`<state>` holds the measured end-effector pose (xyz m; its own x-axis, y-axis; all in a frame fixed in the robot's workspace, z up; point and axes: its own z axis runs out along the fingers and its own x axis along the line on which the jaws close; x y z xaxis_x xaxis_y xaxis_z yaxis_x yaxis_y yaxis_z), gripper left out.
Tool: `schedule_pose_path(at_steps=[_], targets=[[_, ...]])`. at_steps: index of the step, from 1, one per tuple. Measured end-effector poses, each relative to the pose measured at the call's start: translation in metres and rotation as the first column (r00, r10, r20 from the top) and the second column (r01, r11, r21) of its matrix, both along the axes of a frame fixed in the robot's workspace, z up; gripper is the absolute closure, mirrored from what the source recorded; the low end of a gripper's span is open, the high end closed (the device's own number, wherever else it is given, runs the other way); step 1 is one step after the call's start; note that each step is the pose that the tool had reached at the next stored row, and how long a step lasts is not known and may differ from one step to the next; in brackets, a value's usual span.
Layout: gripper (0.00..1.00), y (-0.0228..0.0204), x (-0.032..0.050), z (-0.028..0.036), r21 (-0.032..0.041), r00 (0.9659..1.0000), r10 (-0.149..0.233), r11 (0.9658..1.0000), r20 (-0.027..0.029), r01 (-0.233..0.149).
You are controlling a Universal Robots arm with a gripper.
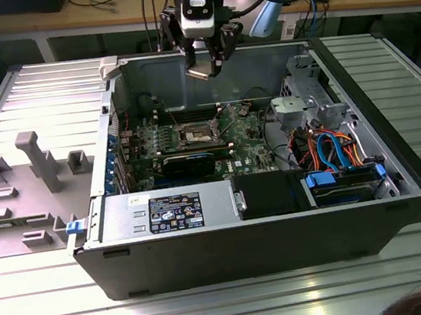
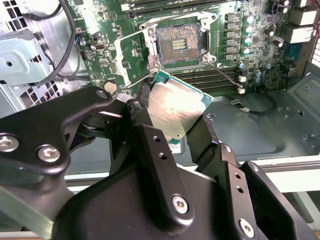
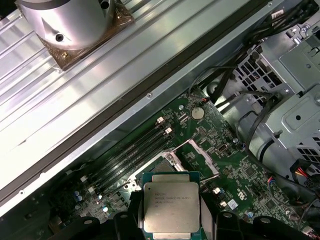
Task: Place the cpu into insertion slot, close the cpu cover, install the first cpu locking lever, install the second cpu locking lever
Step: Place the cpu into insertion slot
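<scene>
The gripper [image 2: 175, 120] clenches the cpu [image 2: 176, 107] by its edges, hovering above the uncovered insertion slot [image 2: 179, 44] inside the open computer case [image 1: 246, 254].

Light falls evenly from above in the exterior view. It lies bright on the ribbed metal counter [image 1: 215, 312], which shows a soft sheen. Below the end effector [image 1: 205, 69], the inside of the computer case [image 1: 246, 250] is dimmer, with the motherboard [image 1: 246, 133] in mild shadow. In the first wrist view, glare bleaches the counter beyond the end effector almost white. The cpu [image 2: 175, 107] it grips carries a mottled gleam in both wrist views. The end effector's black links look dark and soft.
</scene>
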<state>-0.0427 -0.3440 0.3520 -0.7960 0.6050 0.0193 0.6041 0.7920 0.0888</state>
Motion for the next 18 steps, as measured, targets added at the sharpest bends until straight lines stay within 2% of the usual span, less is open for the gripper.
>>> schedule_pose_path(at_steps=[18], targets=[[0.46, 0.0, 0.0, 0.0, 0.0, 0.9998, -0.017, 0.9998, 0.0, 0.017]])
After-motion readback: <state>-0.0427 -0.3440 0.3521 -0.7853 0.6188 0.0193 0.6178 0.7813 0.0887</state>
